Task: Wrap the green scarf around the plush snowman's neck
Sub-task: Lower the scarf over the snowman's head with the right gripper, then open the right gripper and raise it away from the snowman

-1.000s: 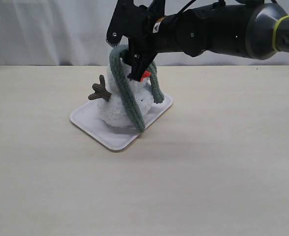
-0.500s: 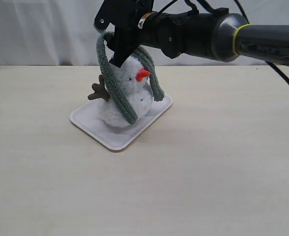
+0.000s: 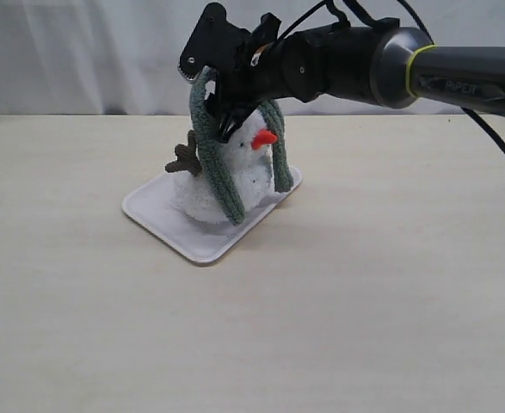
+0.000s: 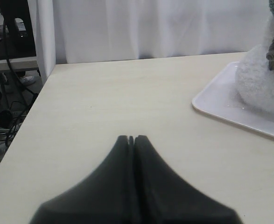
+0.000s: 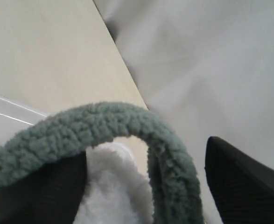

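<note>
On the white tray (image 3: 162, 215) stands the plush snowman (image 3: 250, 179), green scarf (image 3: 218, 168) hanging down both sides of its face — my right gripper (image 3: 233, 110) above the tray, jaws wide, scarf looped between them — left gripper (image 4: 132, 140) pinched closed, off the tray

**Scarf loop swinging back over the snowman**

The right gripper (image 3: 211, 93) is coming back rightward and a little lower after its rise to the left, bringing the loop of the scarf (image 3: 219, 176) with it. The scarf's long front end is hanging lower across the snowman (image 3: 250, 179) again. The snowman is shifting right, its orange nose (image 3: 264, 138) and twig arm (image 3: 186, 157) moving with it.
</note>
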`<state>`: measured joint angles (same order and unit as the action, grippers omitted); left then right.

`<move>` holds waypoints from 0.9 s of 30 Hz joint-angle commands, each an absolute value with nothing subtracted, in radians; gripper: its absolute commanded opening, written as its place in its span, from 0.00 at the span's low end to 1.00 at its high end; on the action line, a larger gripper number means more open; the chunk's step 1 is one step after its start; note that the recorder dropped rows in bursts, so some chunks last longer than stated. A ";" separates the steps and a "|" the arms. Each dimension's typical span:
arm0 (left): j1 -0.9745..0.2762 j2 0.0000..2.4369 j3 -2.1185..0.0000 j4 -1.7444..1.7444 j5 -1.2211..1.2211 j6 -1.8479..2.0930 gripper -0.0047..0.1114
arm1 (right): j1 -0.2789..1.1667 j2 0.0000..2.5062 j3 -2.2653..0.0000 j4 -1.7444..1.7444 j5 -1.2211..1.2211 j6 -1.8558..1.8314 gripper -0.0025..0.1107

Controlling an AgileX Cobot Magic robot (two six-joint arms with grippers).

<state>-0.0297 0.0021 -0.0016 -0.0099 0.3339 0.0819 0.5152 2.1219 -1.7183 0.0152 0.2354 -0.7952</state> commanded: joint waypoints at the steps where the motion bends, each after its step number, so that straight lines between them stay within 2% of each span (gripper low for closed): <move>1: -0.035 0.000 0.000 -0.009 0.324 0.082 0.04 | 0.514 2.109 -1.720 0.007 0.282 -0.788 0.62; 7: -0.035 0.000 0.000 -0.009 0.324 0.082 0.04 | 0.514 2.069 -1.721 0.007 0.293 -0.671 0.62; 15: -0.035 0.000 0.000 -0.009 0.324 0.082 0.04 | 0.512 2.061 -1.843 0.007 0.628 -0.608 0.62; 23: -0.035 0.000 0.000 -0.009 0.324 0.082 0.04 | 0.512 2.043 -1.896 0.000 0.722 -0.490 0.62; 27: -0.035 0.000 0.000 -0.009 0.324 0.082 0.04 | 0.512 2.005 -1.905 -0.112 0.761 -0.299 0.62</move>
